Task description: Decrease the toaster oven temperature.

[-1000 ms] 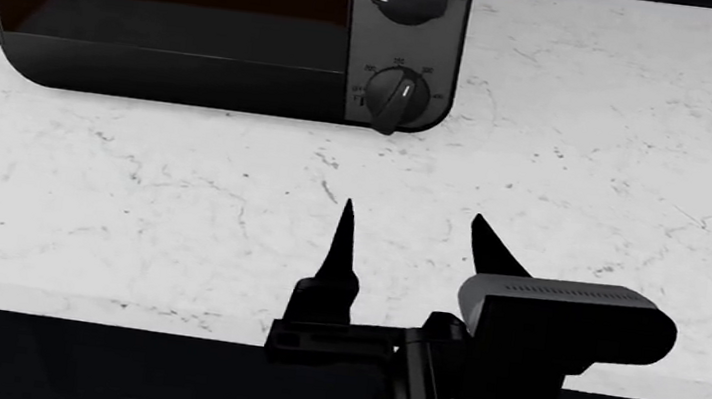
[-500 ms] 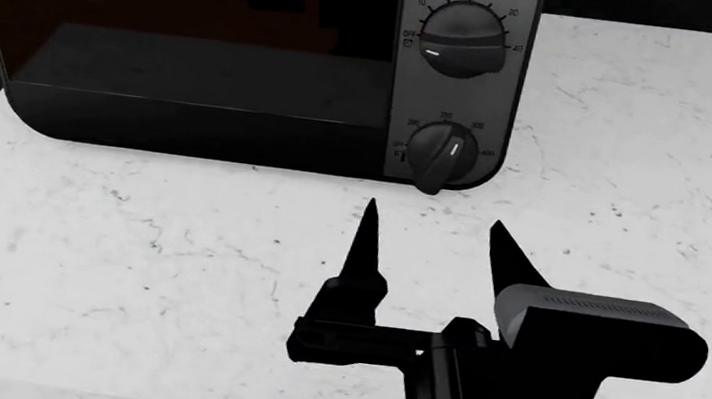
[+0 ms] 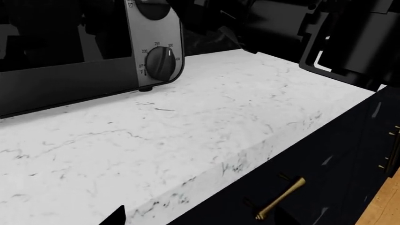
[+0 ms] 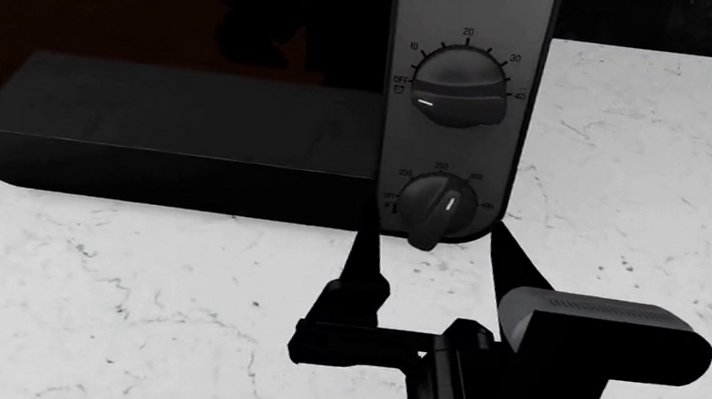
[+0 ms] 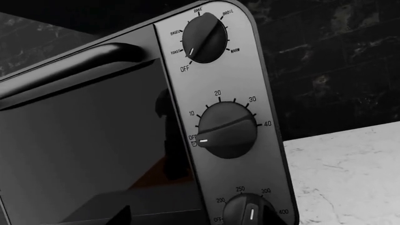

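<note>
The toaster oven [image 4: 180,89] is a glossy black box with a dark glass door and a grey control strip [image 4: 459,141]. It stands on the white marble counter [image 4: 655,173]. Its bottom dial [image 4: 436,207], marked 200 to 400, has its white mark pointing up. My right gripper [image 4: 432,236] is open, with one fingertip on each side of that dial, just in front of it. The right wrist view shows the oven [image 5: 93,140] close up, with the same dial [image 5: 250,213] low between the jaws. My left gripper [image 3: 196,219] is open, low at the counter's front edge, with the dial [image 3: 161,63] far off.
Two more dials sit above: a timer dial [image 5: 225,130] and a mode dial [image 5: 201,41] pointing at OFF. A dark wall stands behind the counter. Dark cabinet fronts with a brass handle [image 3: 278,199] lie below the counter edge. My right arm [image 3: 350,37] looms in the left wrist view.
The oven has grown larger and lower in the head view. My open right gripper has closed in, from well short of the oven to flanking the bottom dial.
</note>
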Robot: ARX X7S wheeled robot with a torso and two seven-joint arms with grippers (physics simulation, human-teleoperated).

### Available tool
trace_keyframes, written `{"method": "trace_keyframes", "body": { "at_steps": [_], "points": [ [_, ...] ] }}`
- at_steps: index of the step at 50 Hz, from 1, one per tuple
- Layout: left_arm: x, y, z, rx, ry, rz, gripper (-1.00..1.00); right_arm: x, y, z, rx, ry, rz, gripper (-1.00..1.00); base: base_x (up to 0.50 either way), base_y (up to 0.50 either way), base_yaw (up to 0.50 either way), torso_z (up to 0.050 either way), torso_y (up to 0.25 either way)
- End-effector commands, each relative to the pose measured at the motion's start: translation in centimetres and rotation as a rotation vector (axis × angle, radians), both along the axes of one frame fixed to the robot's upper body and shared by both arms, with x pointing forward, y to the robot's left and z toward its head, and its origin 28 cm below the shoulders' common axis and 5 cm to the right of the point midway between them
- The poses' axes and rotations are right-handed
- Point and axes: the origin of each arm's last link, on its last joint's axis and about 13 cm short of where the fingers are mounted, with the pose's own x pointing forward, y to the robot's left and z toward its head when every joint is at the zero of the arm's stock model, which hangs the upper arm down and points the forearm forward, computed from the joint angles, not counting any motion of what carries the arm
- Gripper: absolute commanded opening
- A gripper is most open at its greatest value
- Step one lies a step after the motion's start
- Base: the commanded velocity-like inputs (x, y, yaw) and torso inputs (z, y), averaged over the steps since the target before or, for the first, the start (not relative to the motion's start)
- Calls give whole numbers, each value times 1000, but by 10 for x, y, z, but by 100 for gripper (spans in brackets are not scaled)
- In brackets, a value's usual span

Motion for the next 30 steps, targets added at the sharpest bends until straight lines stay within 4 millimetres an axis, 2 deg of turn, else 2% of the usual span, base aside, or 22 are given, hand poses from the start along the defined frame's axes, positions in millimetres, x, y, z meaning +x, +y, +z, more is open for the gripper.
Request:
{"method": "trace_keyframes", "body": {
  "at_steps": [1, 10, 14, 21, 30],
  "points": [
    [1, 0, 0, 4, -7, 1, 100, 1, -2, 0, 4, -10, -13, 100, 219, 0, 0, 0, 0],
    [2, 0, 0, 6, -3, 4, 100, 0, 0, -1, -5, 24, -25, 100, 89, 0, 0, 0, 0],
    [3, 0, 0, 8, -1, 7, 100, 0, 0, 1, -32, 91, -75, 100, 0, 0, 0, 0, 0],
    [4, 1, -1, 5, 2, 7, 100, 0, -1, 12, -40, 136, -110, 100, 0, 0, 0, 0, 0],
    [4, 2, 1, 4, 2, 9, 100, 7, -1, 21, 30, 200, -101, 100, 0, 0, 0, 0, 0]
  ]
}}
